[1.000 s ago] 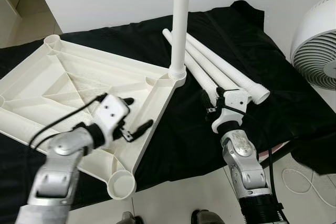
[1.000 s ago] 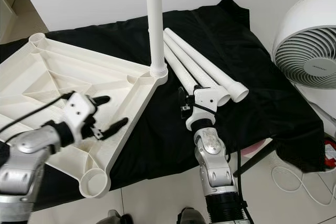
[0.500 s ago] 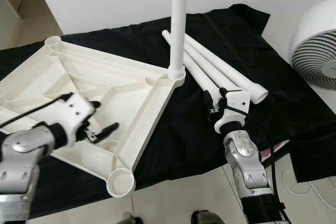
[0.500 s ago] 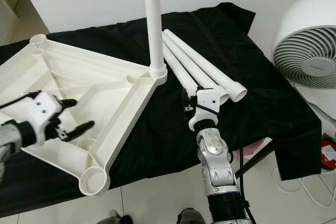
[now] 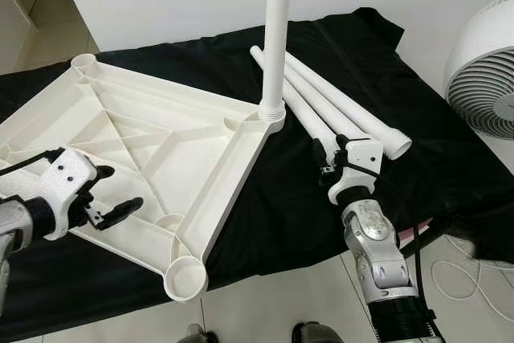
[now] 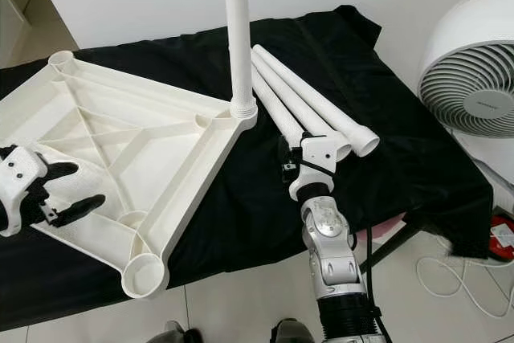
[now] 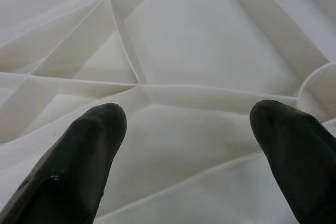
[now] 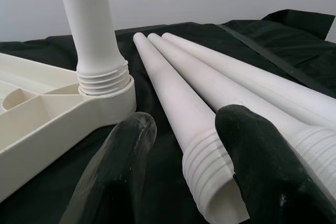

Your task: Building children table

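Right wrist view: the right hand [image 8: 178, 166], fingers parted, is seen astride the threaded end of the nearest loose table leg [image 8: 178, 103], whose long axis runs straight away from it beside the upturned tabletop [image 5: 161, 142], while the left hand [image 5: 100, 198] hovers open.

Bright, even indoor light; sharp head views, soft shadows.

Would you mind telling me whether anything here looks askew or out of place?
Nothing looks damaged. The tabletop lies upside down with one leg standing in a corner socket, while three loose legs lie beside it on the black cloth.
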You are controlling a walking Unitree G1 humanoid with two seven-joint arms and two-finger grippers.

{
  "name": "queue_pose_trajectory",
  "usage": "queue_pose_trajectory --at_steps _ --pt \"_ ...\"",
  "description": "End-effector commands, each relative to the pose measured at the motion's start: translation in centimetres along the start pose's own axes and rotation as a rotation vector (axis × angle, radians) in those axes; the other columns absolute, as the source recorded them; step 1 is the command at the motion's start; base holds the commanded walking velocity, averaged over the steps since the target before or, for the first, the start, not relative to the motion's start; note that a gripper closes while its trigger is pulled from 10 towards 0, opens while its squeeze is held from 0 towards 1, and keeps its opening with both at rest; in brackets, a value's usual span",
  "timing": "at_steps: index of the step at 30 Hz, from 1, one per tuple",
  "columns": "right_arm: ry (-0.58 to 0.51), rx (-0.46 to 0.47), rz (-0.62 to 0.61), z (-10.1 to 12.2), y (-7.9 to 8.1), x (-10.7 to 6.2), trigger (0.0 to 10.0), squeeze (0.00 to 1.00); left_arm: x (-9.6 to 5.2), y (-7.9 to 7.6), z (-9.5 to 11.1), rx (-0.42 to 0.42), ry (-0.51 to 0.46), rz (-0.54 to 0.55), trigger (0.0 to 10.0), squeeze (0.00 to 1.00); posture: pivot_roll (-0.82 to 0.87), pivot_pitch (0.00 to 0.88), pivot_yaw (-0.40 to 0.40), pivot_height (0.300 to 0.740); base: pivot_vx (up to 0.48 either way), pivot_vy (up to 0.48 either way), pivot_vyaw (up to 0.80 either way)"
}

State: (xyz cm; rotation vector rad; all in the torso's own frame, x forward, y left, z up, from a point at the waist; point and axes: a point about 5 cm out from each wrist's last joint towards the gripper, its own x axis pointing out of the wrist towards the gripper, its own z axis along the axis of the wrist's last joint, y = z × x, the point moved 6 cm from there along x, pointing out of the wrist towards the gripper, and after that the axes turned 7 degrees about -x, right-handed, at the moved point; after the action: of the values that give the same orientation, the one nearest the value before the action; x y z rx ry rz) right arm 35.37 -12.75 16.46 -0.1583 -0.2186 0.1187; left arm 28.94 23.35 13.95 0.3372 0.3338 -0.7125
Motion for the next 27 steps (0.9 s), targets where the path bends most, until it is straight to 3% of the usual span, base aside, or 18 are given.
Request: queue_pose_trajectory --at_steps 1,9,18,27 --pt "0.003 -0.004 0.009 -0.2 0.3 0.1 10.0 0.0 -0.4 -0.3 -0.1 -0.003 0.018 -0.031 10.0 0.0 -0.06 0.109 0.094 0.74 0.0 0.0 0.0" --pt "0.006 0.014 0.011 -0.4 0.9 0.1 10.0 0.0 -0.4 -1.8 -0.8 0.008 0.052 -0.084 10.0 0.0 -0.03 0.111 0.099 0.74 0.0 0.0 0.0" --pt "0.003 0.016 0.016 -0.4 1.0 0.2 10.0 0.0 -0.2 -1.5 -2.0 0.058 0.11 -0.067 10.0 0.0 -0.03 0.111 0.096 0.74 0.0 0.0 0.0" --pt "-0.01 0.012 0.011 0.0 0.8 0.3 10.0 0.0 1.5 -1.6 -3.1 0.133 0.163 -0.072 10.0 0.0 -0.04 0.108 0.1 0.74 0.0 0.0 0.0"
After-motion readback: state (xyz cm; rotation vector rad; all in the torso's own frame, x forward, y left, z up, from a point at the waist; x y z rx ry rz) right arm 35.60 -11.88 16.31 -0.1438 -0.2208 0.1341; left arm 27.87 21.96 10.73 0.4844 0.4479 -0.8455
